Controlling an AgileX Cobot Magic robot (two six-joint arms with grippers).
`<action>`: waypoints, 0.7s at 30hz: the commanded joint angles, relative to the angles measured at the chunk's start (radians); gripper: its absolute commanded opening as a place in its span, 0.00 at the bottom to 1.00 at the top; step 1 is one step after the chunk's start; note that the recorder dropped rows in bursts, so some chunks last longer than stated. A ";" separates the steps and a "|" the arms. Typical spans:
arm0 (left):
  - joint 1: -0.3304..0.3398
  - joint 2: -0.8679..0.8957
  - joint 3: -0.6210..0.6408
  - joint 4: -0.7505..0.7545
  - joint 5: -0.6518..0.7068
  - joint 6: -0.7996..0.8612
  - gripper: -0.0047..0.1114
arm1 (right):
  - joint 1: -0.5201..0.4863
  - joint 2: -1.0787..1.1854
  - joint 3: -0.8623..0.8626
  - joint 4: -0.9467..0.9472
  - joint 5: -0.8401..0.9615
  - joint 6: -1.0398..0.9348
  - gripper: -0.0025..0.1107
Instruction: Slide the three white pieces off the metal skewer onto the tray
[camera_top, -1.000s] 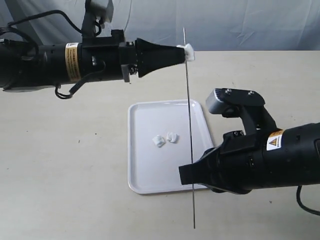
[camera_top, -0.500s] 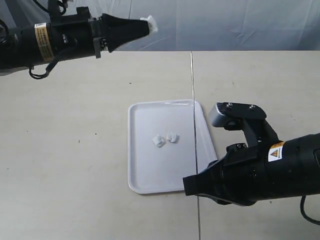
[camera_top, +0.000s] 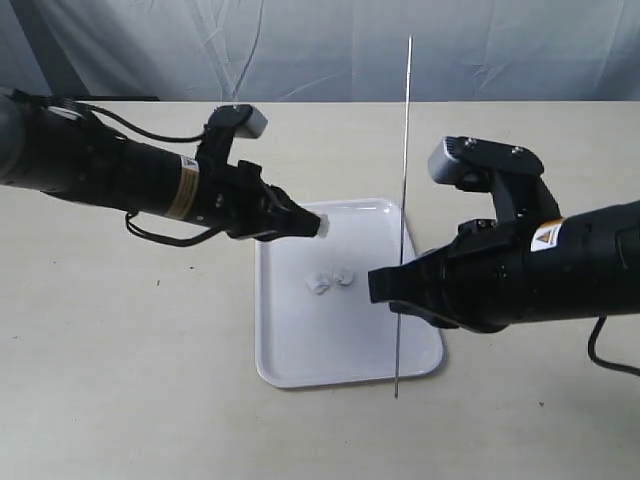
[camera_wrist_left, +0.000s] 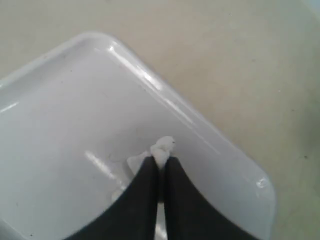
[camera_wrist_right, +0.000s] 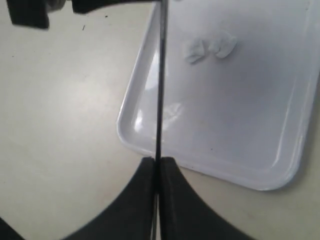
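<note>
Altogether, four kinds of item are on record, counted below.

White pieces: three, none of them on the rod.
- Piece one (camera_top: 318, 284) and piece two (camera_top: 345, 274) lie side by side on the tray floor, close enough that a gap between them cannot be made out.
- Piece three (camera_top: 321, 226) is pinched at the very tip of the left gripper (camera_top: 314, 225), over the tray's far left corner. In the left wrist view, piece three (camera_wrist_left: 163, 148) pokes out past the closed black fingertips (camera_wrist_left: 149, 172) above the tray floor. It does not touch the floor.

Metal skewer (camera_top: 404, 180): one, bare along its whole visible length. It stands close to upright along the tray's right side in the exterior view, with its top against the grey backdrop (camera_top: 300, 50).

Tray (camera_top: 330, 345): one, white, with rounded corners and a low rim, lying flat on the beige table (camera_top: 120, 390).

Grippers: two.
- The left gripper is clamped on piece three, as noted.
- The right gripper (camera_top: 388, 288) is clamped on the lower half of the skewer. In the right wrist view its two fingers (camera_wrist_right: 142, 180) press together on the rod (camera_wrist_right: 160, 75).
</note>
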 joint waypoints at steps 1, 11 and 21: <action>-0.023 0.052 -0.002 0.008 0.070 -0.005 0.04 | -0.055 0.054 -0.063 -0.064 0.058 -0.004 0.02; -0.023 0.105 -0.002 0.007 0.093 -0.003 0.05 | -0.065 0.301 -0.236 -0.110 0.136 -0.004 0.02; -0.023 0.134 -0.002 0.006 0.112 -0.003 0.32 | -0.065 0.433 -0.294 -0.121 0.162 -0.004 0.02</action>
